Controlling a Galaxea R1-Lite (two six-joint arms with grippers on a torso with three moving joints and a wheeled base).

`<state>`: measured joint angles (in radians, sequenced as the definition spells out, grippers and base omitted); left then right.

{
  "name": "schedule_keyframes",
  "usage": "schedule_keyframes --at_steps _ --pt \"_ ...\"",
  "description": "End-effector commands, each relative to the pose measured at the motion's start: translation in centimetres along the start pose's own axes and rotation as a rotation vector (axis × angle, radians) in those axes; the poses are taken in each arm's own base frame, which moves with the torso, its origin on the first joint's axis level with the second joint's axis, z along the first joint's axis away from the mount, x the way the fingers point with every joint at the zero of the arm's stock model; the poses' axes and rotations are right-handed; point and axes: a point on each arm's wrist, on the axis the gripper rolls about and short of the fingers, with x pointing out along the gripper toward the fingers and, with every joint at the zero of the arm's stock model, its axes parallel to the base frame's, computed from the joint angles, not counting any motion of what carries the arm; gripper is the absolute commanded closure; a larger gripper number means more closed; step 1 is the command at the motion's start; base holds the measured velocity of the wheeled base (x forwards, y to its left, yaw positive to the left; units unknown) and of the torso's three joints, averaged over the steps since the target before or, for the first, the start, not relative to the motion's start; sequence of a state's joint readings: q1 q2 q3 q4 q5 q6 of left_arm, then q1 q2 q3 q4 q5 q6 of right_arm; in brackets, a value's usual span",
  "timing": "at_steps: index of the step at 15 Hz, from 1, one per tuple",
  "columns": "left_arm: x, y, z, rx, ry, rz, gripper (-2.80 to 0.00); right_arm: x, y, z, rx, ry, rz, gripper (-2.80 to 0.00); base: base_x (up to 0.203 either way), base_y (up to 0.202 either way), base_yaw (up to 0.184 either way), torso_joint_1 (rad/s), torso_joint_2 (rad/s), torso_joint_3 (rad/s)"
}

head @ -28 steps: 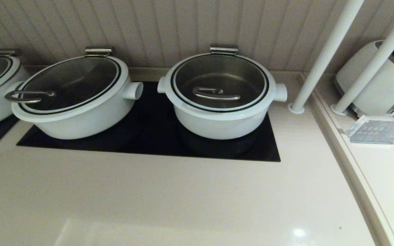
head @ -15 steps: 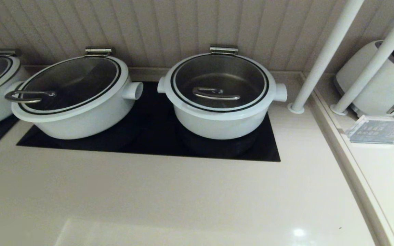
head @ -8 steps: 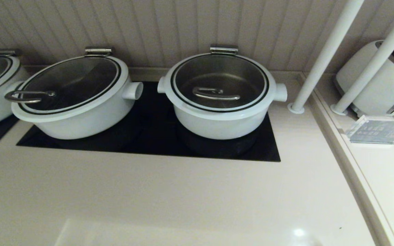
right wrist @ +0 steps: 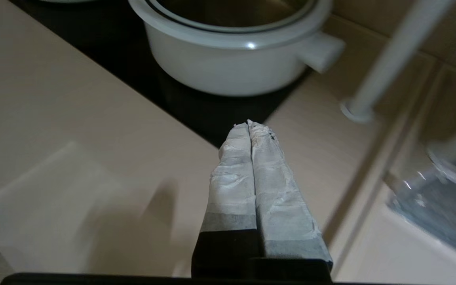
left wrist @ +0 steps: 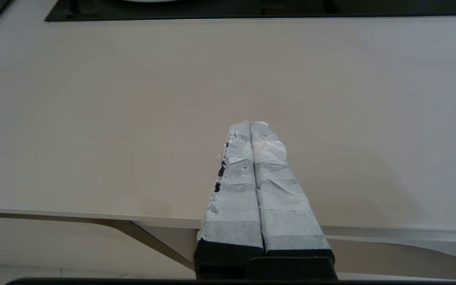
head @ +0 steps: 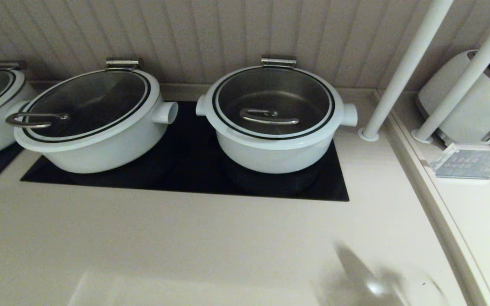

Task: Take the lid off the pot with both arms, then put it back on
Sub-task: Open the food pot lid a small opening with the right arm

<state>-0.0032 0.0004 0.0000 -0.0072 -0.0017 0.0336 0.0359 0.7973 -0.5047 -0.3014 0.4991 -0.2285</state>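
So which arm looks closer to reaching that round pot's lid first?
Probably the right. The right pincer, shut, already points toward the pot, whose lid is on. The left pincer, shut, faces bare counter only.

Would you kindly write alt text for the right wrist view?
The right end effector, shut and empty, hangs above a beige counter, aimed toward the pot on a black cooktop. A white pole stands beside the pot.

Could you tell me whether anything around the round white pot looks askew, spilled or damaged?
Nothing stands out. The round glass lid with a steel bar handle sits flush on the round white pot, which stands upright on the black cooktop panel; no spills show.
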Motion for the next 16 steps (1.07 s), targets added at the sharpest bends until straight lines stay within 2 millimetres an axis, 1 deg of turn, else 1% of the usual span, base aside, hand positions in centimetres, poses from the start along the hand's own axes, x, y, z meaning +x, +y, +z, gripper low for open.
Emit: schedule_keyframes --at_steps 1,4,7,9,11,12,14,16 --pt "0.0 0.0 0.0 0.000 -0.001 0.000 0.00 3.6 -0.8 -0.7 0.030 0.038 0.097 0.00 0.000 0.000 0.000 0.000 0.00 0.000" --pt "0.0 0.0 0.0 0.004 -0.001 -0.003 0.00 6.7 0.0 -0.6 0.025 -0.004 0.231 0.00 0.000 0.000 0.000 0.000 0.00 0.000" --pt "0.0 0.0 0.0 0.002 -0.001 0.000 0.00 9.6 1.0 -1.5 0.046 0.027 0.330 0.00 0.000 0.000 0.000 0.000 0.00 0.000" --pt "0.0 0.0 0.0 0.003 -0.001 -0.001 0.00 12.4 1.5 -2.0 0.044 0.013 0.372 0.00 0.000 0.000 0.000 0.000 0.00 0.000" --pt "0.0 0.0 0.0 0.004 -0.001 -0.003 0.00 15.3 2.4 -1.6 0.031 -0.044 0.392 0.00 0.000 0.000 0.000 0.000 0.00 0.000" --pt "0.0 0.0 0.0 0.005 -0.001 -0.003 0.00 16.2 3.2 -1.2 0.027 -0.066 0.393 0.00 0.000 0.000 0.000 0.000 0.00 0.000" --pt "0.0 0.0 0.0 0.006 -0.001 -0.004 0.00 16.9 4.5 -0.9 0.043 -0.075 0.412 0.00 0.000 0.000 0.000 0.000 0.00 0.000" --pt "0.0 0.0 0.0 0.006 -0.001 -0.004 0.00 17.5 4.7 -0.5 0.042 -0.088 0.408 0.00 0.000 0.000 0.000 0.000 0.00 0.000"
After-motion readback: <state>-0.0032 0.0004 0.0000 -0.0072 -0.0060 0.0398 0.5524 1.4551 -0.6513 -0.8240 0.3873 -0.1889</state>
